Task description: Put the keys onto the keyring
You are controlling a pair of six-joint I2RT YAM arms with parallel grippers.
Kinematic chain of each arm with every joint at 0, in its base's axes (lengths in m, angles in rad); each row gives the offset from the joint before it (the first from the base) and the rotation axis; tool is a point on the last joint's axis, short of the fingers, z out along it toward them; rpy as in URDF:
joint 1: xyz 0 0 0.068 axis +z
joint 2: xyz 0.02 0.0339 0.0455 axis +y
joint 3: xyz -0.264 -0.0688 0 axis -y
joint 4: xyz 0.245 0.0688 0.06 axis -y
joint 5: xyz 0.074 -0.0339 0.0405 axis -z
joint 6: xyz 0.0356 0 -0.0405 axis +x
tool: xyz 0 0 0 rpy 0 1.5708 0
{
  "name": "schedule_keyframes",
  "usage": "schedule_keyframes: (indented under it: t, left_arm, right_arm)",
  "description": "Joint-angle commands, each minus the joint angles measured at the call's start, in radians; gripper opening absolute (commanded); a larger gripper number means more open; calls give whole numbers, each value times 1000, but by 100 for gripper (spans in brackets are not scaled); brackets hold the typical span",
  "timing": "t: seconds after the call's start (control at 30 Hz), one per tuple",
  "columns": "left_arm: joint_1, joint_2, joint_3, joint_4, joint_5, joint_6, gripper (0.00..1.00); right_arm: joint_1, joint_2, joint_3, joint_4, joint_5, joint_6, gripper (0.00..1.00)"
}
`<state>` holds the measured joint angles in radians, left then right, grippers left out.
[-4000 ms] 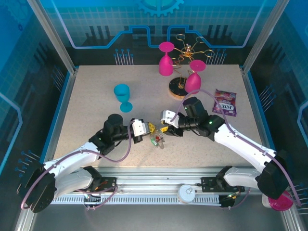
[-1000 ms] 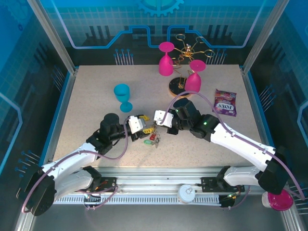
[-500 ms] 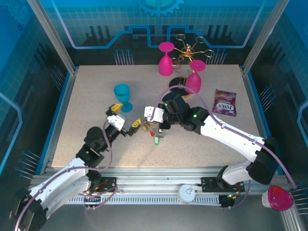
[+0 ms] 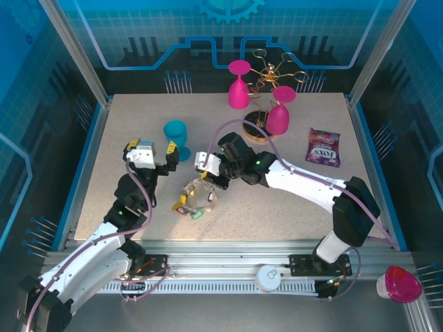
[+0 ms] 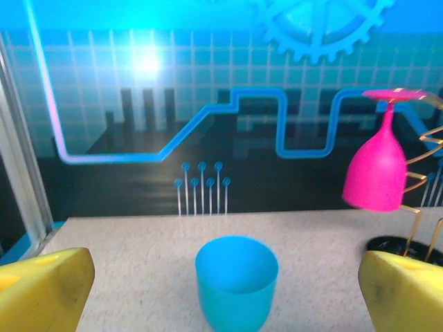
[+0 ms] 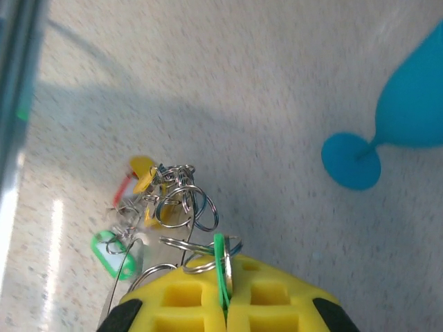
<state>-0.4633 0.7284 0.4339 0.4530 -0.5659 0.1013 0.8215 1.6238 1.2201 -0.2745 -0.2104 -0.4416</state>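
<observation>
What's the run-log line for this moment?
left hand: open, facing blue cup | right hand: shut on green-tagged key | other keys: bunched on small rings beside it

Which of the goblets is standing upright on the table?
The blue goblet, foot down. The left pink goblet and the right pink goblet hang upside down on the gold stand.

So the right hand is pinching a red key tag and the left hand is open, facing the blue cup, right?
No. The right hand pinches a green tag, not red; the right wrist view shows it. The left hand is open, facing the blue cup.
</observation>
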Motion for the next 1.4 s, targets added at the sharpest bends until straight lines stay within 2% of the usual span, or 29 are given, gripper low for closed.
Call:
schedule_keyframes:
  t: [0.0, 0.2, 0.37, 0.57, 0.67, 0.8, 0.93, 1.0, 1.07, 1.2, 1.27, 1.33, 1.37]
  left_arm:
    - [31, 36, 35, -70, -44, -75, 98]
    - [73, 113, 42, -80, -26, -91, 99]
    - [85, 162, 43, -83, -43, -42, 99]
    - [102, 206, -2, -36, -117, 0, 99]
    - [107, 213, -28, -8, -147, 1, 99]
    - [118, 237, -55, 27, -173, 17, 99]
    - [134, 266, -76, 57, -177, 28, 99]
    - [153, 282, -87, 78, -172, 25, 99]
    - [184, 307, -103, 110, -130, 11, 99]
    - [240, 382, -120, 171, 9, 0, 99]
    - [268, 445, -139, 261, 54, -4, 99]
    - [313, 517, -166, 387, 153, -27, 99]
    - [334, 549, -175, 434, 184, -54, 99]
  right_arm:
    - [-64, 24, -57, 1, 47, -39, 0]
    - [-149, 31, -167, -38, 198, -247, 0]
    - [-156, 29, -230, -86, 419, -379, 1]
    - [-200, 34, -320, -65, 643, -428, 17]
    - [-249, 33, -326, -76, 770, -389, 24]
    - [-313, -3, -327, -103, 821, -347, 38]
    - [-353, -97, -335, -51, 732, -208, 40]
    - [-390, -169, -404, 55, 631, -97, 43]
    - [-470, -254, -480, 186, 466, 66, 45]
    - [-640, -328, -682, 589, 271, 274, 53]
    - [-686, -305, -764, 817, 222, 302, 54]
    - [-714, -238, -822, 1036, 209, 350, 55]
    - [-731, -206, -827, 1063, 168, 357, 55]
